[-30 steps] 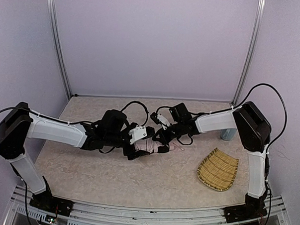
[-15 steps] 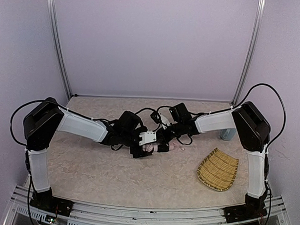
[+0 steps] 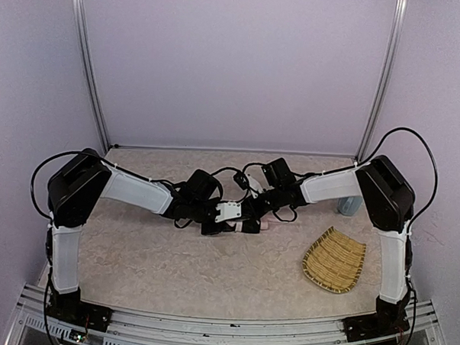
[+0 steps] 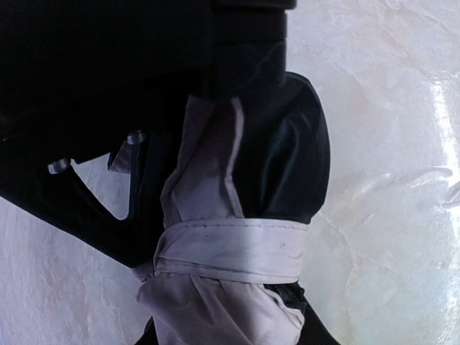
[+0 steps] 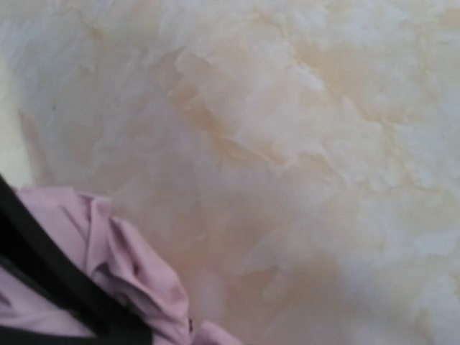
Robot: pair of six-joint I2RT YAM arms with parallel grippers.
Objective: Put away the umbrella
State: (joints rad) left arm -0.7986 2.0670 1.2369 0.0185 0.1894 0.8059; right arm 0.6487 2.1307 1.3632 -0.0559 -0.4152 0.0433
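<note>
Marbled tabletop [image 3: 172, 265], strapped pink umbrella [image 4: 215, 309], left tool [image 3: 247, 224] against it

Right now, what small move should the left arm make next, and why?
Probably keep the left fingers firmly around the umbrella: its strap already wraps the pink bundle, which lies on the table, apart from the woven straw tray.

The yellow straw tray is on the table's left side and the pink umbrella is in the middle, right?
No, the woven yellow straw tray is on the right side, the top view shows; the pale pink umbrella is in the middle.
</note>
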